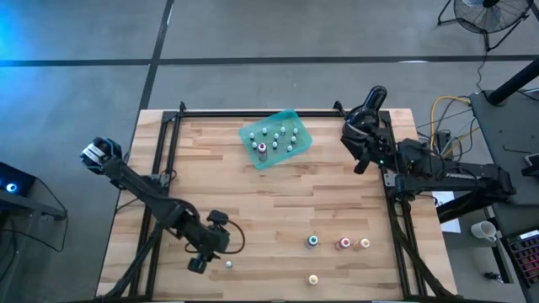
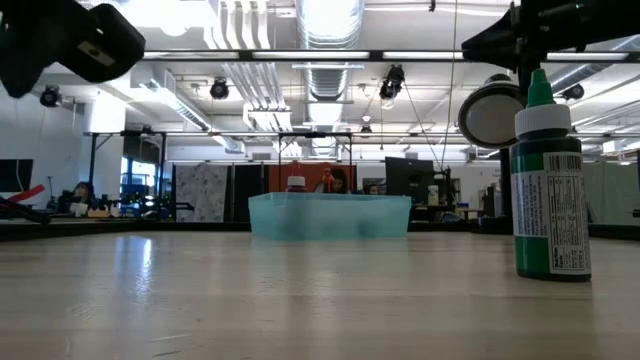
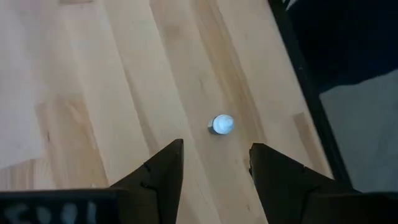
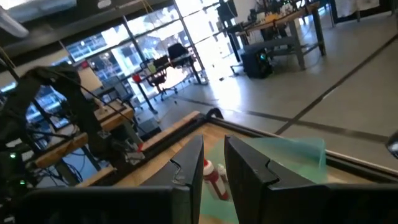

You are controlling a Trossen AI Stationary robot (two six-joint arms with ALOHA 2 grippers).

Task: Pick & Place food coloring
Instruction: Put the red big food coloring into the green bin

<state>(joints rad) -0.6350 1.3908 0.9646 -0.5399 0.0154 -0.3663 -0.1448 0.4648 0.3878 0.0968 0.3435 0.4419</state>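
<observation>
Left hand (image 3: pixel 214 163) open, empty, poised above lone white-capped bottle (image 3: pixel 222 124) near counter (image 1: pixel 253 210) front edge. Other bottles stand in teal tray (image 1: pixel 296 116). Right hand (image 4: pixel 214 163) shut, idle beside tray. Risk: finger clips cap, bottle topples, rolls off edge.

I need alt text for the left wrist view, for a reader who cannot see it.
Seen from above, the left gripper is open over a small white-capped bottle standing alone on the wooden table. The two dark fingers frame it without touching it. The table's dark edge runs nearby.
</observation>
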